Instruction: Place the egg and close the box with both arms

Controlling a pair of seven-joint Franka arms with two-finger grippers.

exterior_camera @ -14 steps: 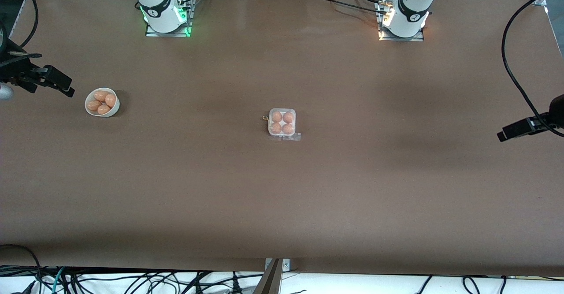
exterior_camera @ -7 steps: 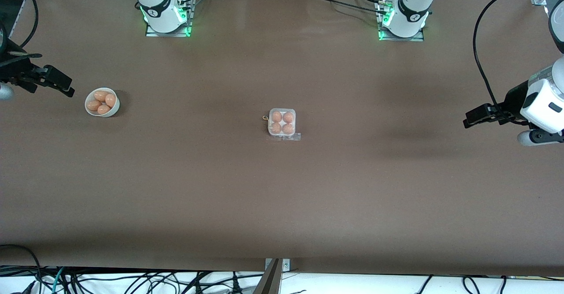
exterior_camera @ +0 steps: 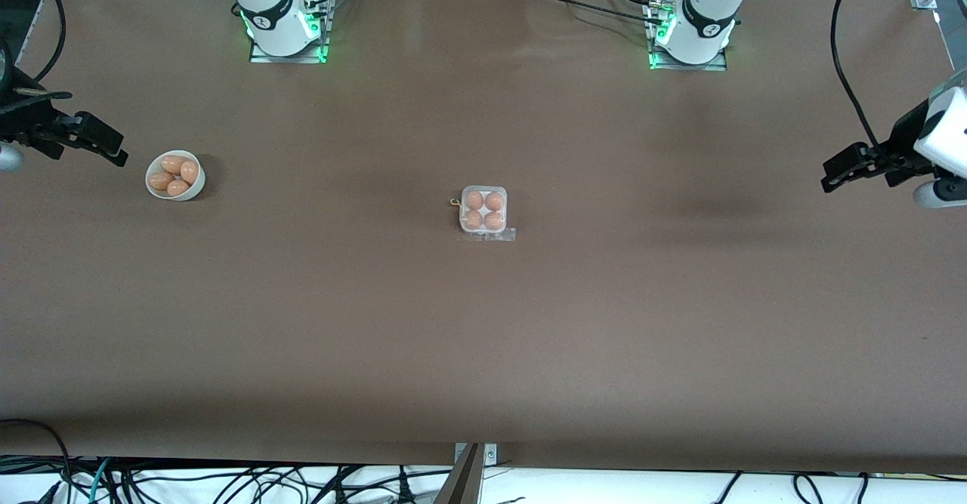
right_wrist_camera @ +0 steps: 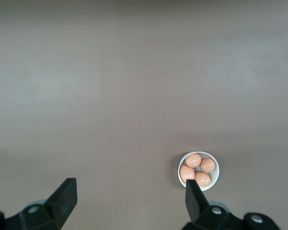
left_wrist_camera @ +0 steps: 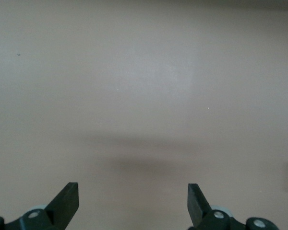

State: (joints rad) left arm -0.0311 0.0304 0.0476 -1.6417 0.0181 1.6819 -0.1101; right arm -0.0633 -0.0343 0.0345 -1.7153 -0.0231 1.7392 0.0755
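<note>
The box, a small clear carton, stands at the middle of the table with a brown egg in every cell. A clear flap lies along its edge nearer the front camera; whether the lid is down I cannot tell. My left gripper hangs open and empty over bare table at the left arm's end. My right gripper is open and empty over the right arm's end, close beside the white bowl of several eggs.
Both arm bases stand at the table edge farthest from the front camera, lit green. Black cables hang over the left arm's end. Brown tabletop spreads wide around the box.
The left arm has swung in over its end of the table, then drawn back toward its base side. The right arm, box and bowl have not moved.
</note>
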